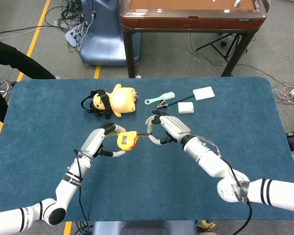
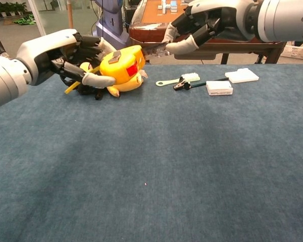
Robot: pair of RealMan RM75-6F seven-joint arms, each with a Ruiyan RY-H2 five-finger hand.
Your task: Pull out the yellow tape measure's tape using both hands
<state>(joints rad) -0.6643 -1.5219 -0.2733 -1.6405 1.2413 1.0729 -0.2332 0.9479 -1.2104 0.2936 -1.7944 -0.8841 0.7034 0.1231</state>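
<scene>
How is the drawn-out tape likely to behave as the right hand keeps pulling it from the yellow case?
The short stretch of tape spans straight between tape measure and right hand, so it probably stays stiff for now. Being a thin strip, it may buckle once longer. The pinched end looks small, so it could slip; the left hand wraps the rounded case, likely holding steady.
</scene>
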